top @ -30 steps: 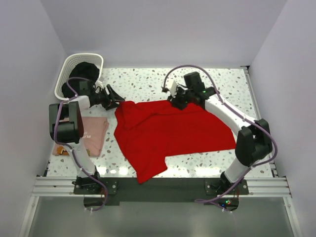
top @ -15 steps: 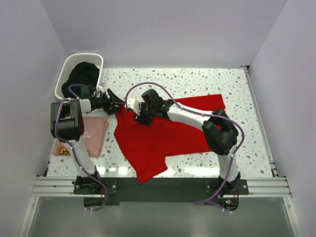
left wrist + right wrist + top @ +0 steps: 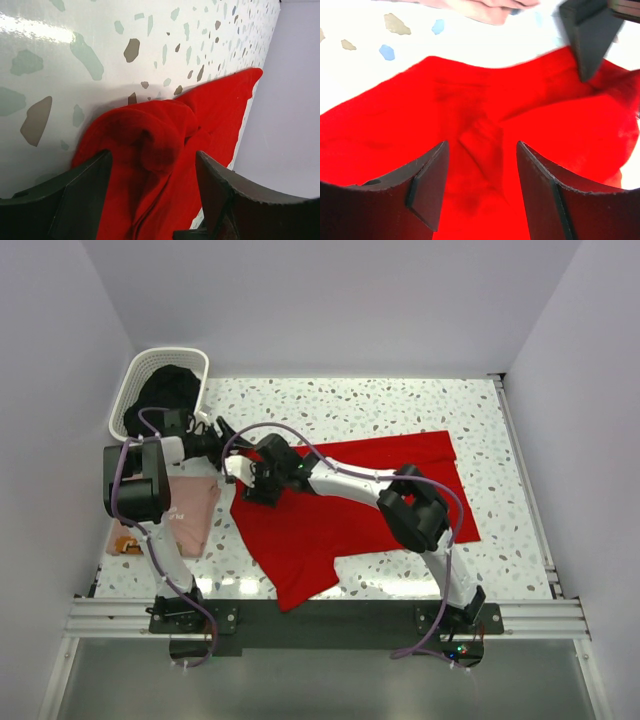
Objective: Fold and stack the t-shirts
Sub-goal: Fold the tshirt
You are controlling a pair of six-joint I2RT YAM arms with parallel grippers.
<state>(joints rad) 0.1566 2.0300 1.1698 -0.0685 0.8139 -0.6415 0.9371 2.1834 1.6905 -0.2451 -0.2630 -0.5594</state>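
A bright red t-shirt (image 3: 340,510) lies spread over the middle of the table, with a flap hanging toward the near edge. A pale pink t-shirt (image 3: 190,508) lies folded at the left. My left gripper (image 3: 228,435) is at the red shirt's far-left corner. In the left wrist view it (image 3: 154,160) stands open, with a bunched lump of red cloth (image 3: 165,130) between its fingers, not pinched. My right gripper (image 3: 252,488) reaches across to the shirt's left side. In the right wrist view it (image 3: 481,147) is open just above wrinkled red cloth (image 3: 470,110).
A white basket (image 3: 135,375) holding dark cloth stands at the far-left corner. A small brown object (image 3: 125,545) lies by the left edge. In the right wrist view the pink shirt (image 3: 490,7) and a left finger (image 3: 587,40) show ahead.
The right arm has swung from the shirt's far middle edge to its left side, close to the left gripper, and its jaws have opened wider. The left gripper has barely moved.
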